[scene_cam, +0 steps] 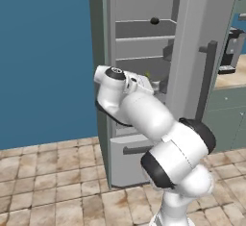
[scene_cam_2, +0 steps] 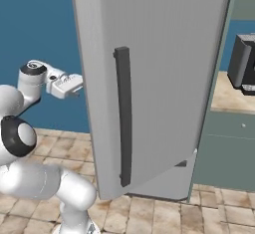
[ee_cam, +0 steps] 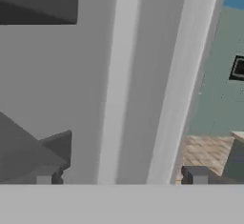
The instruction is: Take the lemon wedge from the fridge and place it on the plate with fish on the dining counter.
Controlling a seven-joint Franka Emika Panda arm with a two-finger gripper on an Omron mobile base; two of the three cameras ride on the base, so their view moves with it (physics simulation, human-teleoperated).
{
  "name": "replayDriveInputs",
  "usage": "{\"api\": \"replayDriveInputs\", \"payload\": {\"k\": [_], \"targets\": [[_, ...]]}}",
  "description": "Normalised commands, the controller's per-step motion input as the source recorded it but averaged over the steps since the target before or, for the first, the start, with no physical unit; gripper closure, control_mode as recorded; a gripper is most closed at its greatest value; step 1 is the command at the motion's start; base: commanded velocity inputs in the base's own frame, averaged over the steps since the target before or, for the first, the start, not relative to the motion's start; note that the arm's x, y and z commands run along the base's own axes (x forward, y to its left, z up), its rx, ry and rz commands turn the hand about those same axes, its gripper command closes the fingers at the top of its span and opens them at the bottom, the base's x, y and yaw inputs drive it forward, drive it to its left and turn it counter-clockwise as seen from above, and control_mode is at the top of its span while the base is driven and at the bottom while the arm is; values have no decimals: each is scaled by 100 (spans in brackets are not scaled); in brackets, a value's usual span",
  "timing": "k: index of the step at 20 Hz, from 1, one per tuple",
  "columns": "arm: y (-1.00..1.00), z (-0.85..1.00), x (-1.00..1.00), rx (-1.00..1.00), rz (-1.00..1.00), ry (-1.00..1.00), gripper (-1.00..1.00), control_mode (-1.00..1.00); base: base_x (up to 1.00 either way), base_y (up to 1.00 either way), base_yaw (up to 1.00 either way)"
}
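The left base view looks past the open fridge door (scene_cam: pixel 192 47) to a tiny lemon wedge (scene_cam: pixel 148 74) on a shelf, while the hand view shows the gripper (ee_cam: pixel 121 175) with its jaws spread wide and empty.

The fridge (scene_cam: pixel 144 47) stands open, and its door (scene_cam_2: pixel 159 78) swings out on the right like a big wall. The long dark handle (scene_cam_2: pixel 123 116) sticks out from the door's front. The way in is the gap between the fridge's left wall and the door. The gripper (scene_cam: pixel 144 83) sits in that gap with its fingers wide apart, still short of the shelves (scene_cam: pixel 144 40). A dark round ball (scene_cam: pixel 154 21) rests on an upper shelf, well above. The drawer (scene_cam: pixel 132 148) below pokes out under the arm.
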Motion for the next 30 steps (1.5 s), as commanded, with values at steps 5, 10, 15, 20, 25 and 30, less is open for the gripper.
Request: {"api": "replayDriveInputs", "payload": {"k": [5,10,15,20,25,30], "targets": [[-11,0,37,0,0,0,-100,-100,0,0,0],[-79,0,4,0,-2,0,-100,-100,0,0,0],[-100,0,-31,1,-10,0,-100,-100,0,0,0],[-100,0,-72,9,-14,0,-100,-100,0,0,0],[-100,0,-100,12,-14,0,-100,-100,0,0,0],[-100,0,-79,10,-13,0,-100,-100,0,0,0]]}}
